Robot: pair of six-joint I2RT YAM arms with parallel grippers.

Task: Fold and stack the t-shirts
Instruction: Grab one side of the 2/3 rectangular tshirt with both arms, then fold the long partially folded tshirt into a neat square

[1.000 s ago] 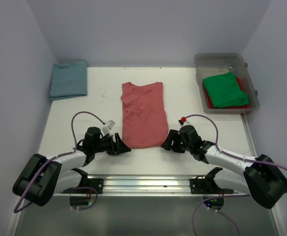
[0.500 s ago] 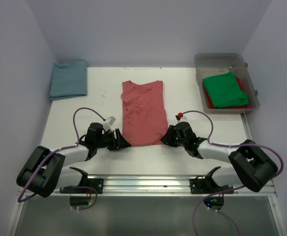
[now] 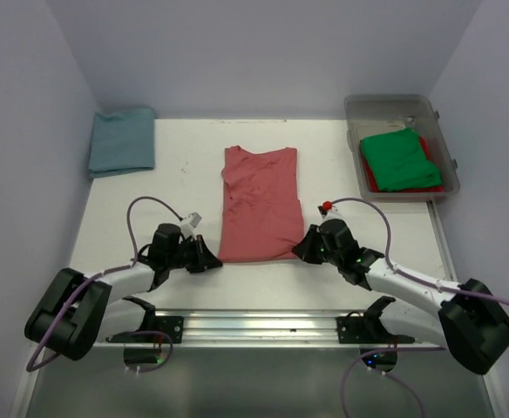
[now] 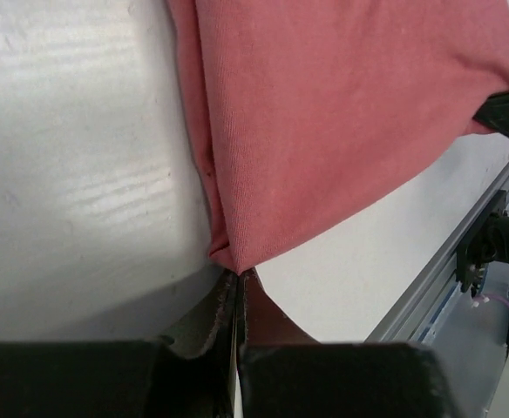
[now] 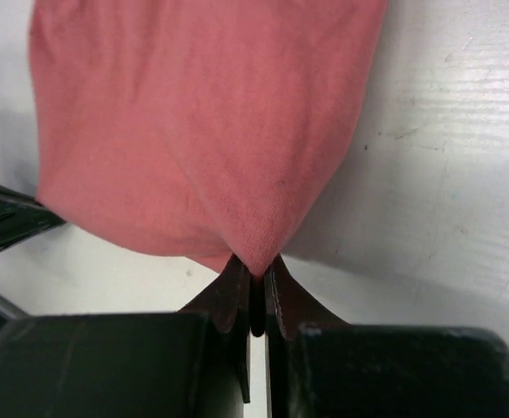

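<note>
- State: the left gripper (image 3: pixel 211 260) is clamped on the near-left hem corner of the salmon-red cloth t-shirt (image 3: pixel 259 205). The right gripper (image 3: pixel 301 251) is clamped on the near-right corner. The shirt lies lengthwise at mid-table as a narrow strip, neck end far, no sleeves showing.
- Risk 1: shallow bite. Both wrist views show only the tip of each corner between the pads. A brisk lift could pull a corner free, dropping that side and skewing the fold.
- Risk 2: layers. The left corner looks doubled over (how many layers each jaw holds, I cannot tell). If only the top layer is caught, the strip may open as it rises.
- Risk 3: uneven travel. If one arm leads, the hem lands crooked on the neck end. If the arms carry too low, the cloth drags and bunches on the table.
- Other shirts: the dusty teal-blue folded t-shirt (image 3: pixel 122 139) sits at the far-left corner. The bright green t-shirt (image 3: pixel 398 158) lies over a red t-shirt (image 3: pixel 369 180) in the clear plastic bin (image 3: pixel 390 103) at far right. All are well apart from the grip.
- Surface: white table (image 3: pixel 167 187), matte, with a few dark specks and faint streaks; an aluminium rail (image 3: pixel 263 324) runs along the near edge.
- Room: pale lilac walls (image 3: pixel 263 52) on three sides, with even light and soft shadows.
</note>
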